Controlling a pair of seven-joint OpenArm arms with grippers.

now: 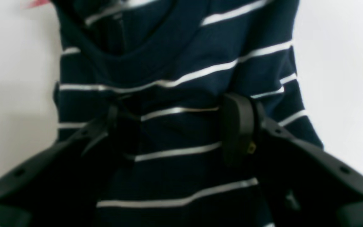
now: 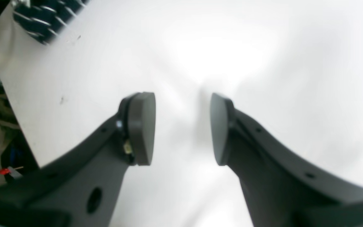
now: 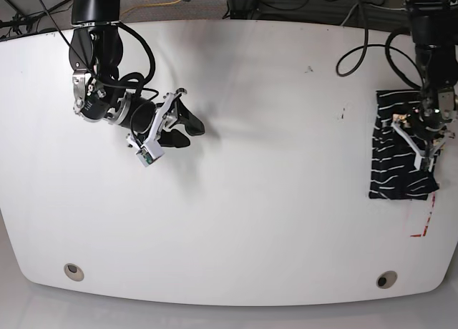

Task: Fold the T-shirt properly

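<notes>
Your left gripper (image 1: 181, 126) sits low over the T-shirt (image 3: 401, 154), jaws spread with striped cloth showing between them and nothing pinched. You see the shirt folded into a compact rectangle at the table's (image 3: 272, 129) far right edge. Your right gripper (image 2: 182, 127) hangs parted over bare tabletop, well apart at left.

A wide white bench (image 3: 250, 164) with rounded corners fills most of the base view. Two round fittings (image 3: 73, 272) are set near its front edge, and red tape marks (image 3: 424, 225) are seen at its right side. Black cables (image 3: 358, 28) are draped behind the far edge. Soft glare is thrown across the surface.
</notes>
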